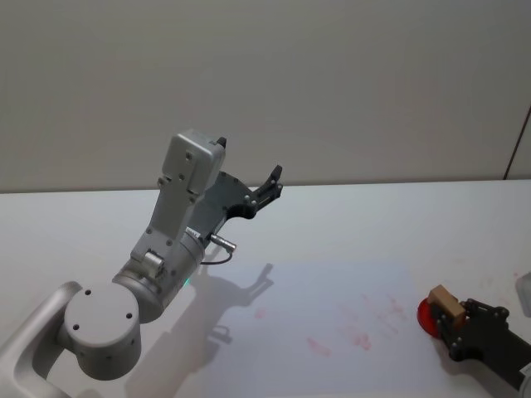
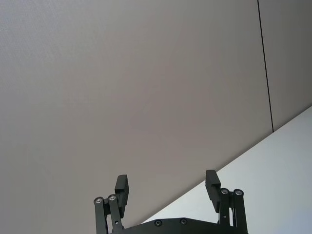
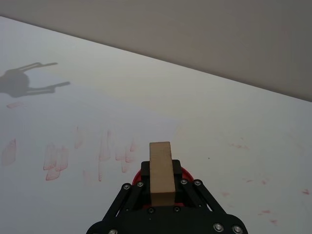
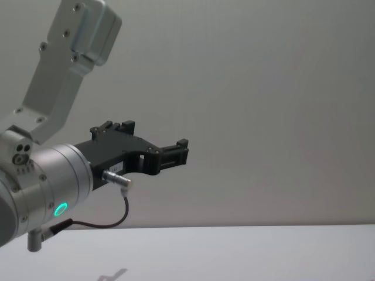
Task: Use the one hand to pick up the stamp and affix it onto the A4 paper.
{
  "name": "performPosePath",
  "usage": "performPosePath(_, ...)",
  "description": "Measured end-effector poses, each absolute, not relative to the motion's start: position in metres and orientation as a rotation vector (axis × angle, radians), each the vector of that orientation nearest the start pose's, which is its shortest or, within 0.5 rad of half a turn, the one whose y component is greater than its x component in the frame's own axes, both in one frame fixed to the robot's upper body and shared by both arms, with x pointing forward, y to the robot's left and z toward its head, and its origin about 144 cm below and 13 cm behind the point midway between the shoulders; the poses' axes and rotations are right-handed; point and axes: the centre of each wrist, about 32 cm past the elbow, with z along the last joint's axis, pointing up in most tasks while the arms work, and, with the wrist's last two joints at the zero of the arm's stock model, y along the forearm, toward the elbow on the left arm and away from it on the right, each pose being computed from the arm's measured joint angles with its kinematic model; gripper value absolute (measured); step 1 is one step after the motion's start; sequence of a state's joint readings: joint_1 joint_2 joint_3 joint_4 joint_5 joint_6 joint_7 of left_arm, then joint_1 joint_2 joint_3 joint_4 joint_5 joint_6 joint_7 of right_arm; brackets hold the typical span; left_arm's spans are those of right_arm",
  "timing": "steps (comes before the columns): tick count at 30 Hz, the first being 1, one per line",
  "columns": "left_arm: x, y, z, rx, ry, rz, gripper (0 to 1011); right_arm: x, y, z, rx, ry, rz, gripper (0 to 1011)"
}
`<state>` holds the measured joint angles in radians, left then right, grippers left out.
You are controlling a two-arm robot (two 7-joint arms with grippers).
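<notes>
My right gripper (image 1: 450,322) reaches in at the table's near right corner and is shut on the stamp (image 1: 445,302), a small tan wooden block. In the right wrist view the stamp (image 3: 160,168) stands upright between the black fingers of the right gripper (image 3: 161,189), directly over a round red ink pad (image 3: 184,175). I cannot tell whether its hidden lower end touches the pad. The A4 paper (image 1: 332,290) lies flat left of the pad and carries several faint red marks. My left gripper (image 1: 270,184) is raised high over the table's left side, open and holding nothing.
The red ink pad (image 1: 425,317) sits just off the paper's right edge. The left arm's silver wrist (image 4: 53,181) with a green light hangs above the table's left half. A plain wall stands behind the white table (image 1: 373,215).
</notes>
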<state>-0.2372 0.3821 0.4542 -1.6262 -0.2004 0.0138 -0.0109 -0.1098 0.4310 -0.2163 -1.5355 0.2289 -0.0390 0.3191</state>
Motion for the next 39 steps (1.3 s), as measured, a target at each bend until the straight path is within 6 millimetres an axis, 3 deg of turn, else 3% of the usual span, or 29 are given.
performPosePath(11, 0.492, 0.198, 1.204, 0.061, -0.268, 1.124, 1001, 0.416, -0.288, 1.096, -0.268, 0.035, -1.035, 232)
performPosePath(16, 0.492, 0.198, 1.204, 0.061, -0.268, 1.124, 1001, 0.417, -0.287, 1.095, -0.268, 0.035, -1.037, 428)
performPosePath(18, 0.492, 0.198, 1.204, 0.061, -0.268, 1.124, 1001, 0.418, -0.287, 1.095, -0.267, 0.035, -1.038, 438)
performPosePath(20, 0.492, 0.198, 1.204, 0.061, -0.268, 1.124, 1001, 0.418, -0.287, 1.095, -0.267, 0.035, -1.039, 548)
performPosePath(32, 0.492, 0.198, 1.204, 0.061, -0.268, 1.124, 1001, 0.421, -0.284, 1.099, -0.249, 0.028, -1.048, 905)
performPosePath(36, 0.492, 0.198, 1.204, 0.061, -0.268, 1.124, 1001, 0.423, -0.283, 1.103, -0.231, 0.022, -1.053, 993)
performPosePath(39, 0.492, 0.198, 1.204, 0.061, -0.268, 1.124, 1001, 0.424, -0.281, 1.106, -0.218, 0.016, -1.055, 1001)
